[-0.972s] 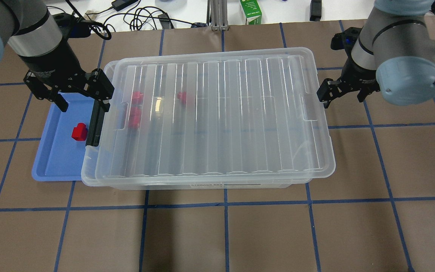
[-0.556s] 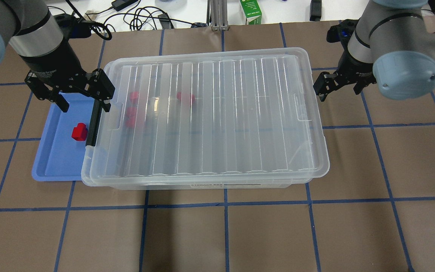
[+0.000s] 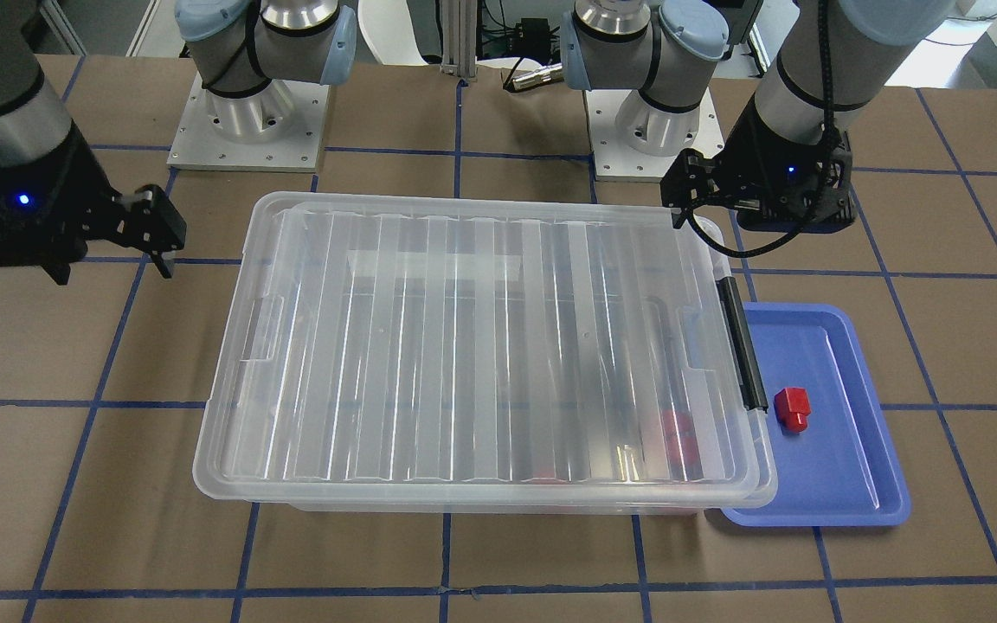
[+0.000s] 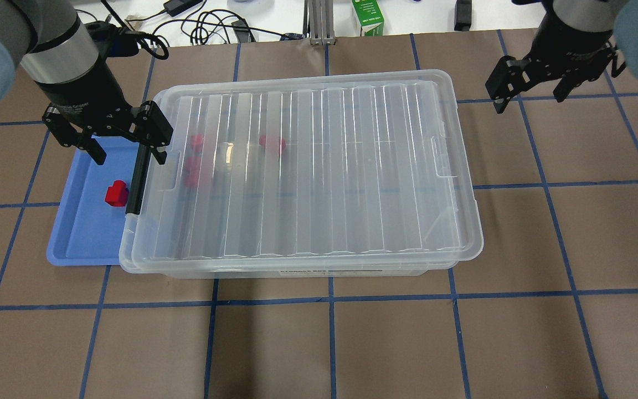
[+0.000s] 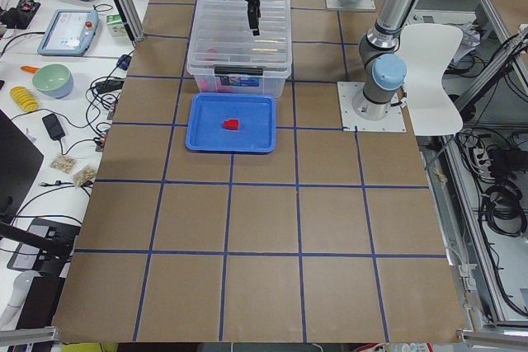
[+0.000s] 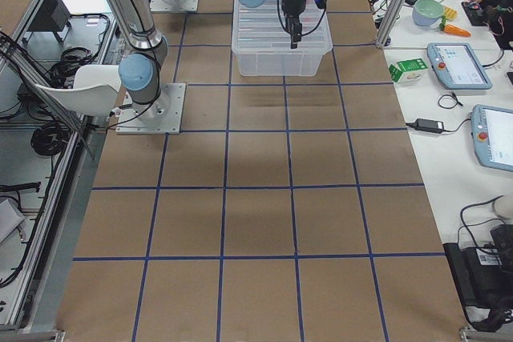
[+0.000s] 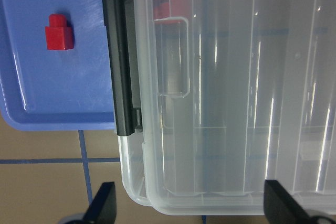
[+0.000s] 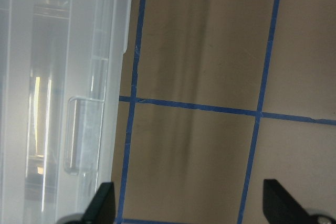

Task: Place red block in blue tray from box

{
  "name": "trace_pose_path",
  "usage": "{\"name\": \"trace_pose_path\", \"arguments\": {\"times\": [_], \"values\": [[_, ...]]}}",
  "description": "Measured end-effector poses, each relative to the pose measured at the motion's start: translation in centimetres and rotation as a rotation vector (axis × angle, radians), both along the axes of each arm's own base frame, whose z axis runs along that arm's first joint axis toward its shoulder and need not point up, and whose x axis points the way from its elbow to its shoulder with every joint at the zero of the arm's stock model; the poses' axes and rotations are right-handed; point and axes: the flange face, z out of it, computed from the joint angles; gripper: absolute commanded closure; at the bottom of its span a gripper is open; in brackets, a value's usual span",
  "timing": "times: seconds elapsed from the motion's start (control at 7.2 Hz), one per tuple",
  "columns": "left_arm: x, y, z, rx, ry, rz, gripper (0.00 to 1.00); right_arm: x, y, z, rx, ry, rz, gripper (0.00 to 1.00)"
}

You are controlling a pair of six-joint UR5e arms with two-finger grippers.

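Observation:
One red block [image 4: 115,194] lies in the blue tray [image 4: 86,238], which sits against the left end of the box [image 4: 319,172]. The block also shows in the left wrist view [image 7: 59,31] and the front view [image 3: 791,408]. The ribbed clear lid [image 3: 481,346] lies on the box. Three more red blocks [image 4: 197,141] show blurred through it. My left gripper [image 4: 129,158] is open and empty, over the black latch bar [image 4: 137,172] at the tray's far end. My right gripper [image 4: 529,97] is open and empty, above bare table beyond the box's right end.
A green carton [image 4: 368,16] and cables [image 4: 202,25] lie past the table's far edge. The two arm bases [image 3: 247,121] stand behind the box in the front view. Blue tape lines grid the brown table [image 4: 352,343].
The lid has slid left on the box. My right gripper has pulled away from the lid's right edge, farther back and to the right. My left gripper has barely moved.

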Motion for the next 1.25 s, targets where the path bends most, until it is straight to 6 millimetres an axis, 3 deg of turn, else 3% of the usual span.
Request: {"name": "trace_pose_path", "arguments": {"times": [0.14,0.28,0.69,1.25], "values": [[-0.4,0.0,-0.1,0.001,-0.005,0.006,0.0,0.4,1.8,2.3,-0.01,-0.002,-0.021,0.0],[-0.5,0.0,-0.1,-0.001,-0.008,0.01,0.0,1.3,2.7,3.1,-0.012,-0.013,-0.059,0.0],[-0.6,0.2,0.2,-0.007,-0.01,0.01,0.0,5.3,3.5,2.8,0.002,-0.043,-0.092,0.0],[-0.6,0.5,0.5,-0.012,-0.013,0.001,0.0,5.8,3.1,2.3,0.007,-0.048,-0.085,0.0]]}}
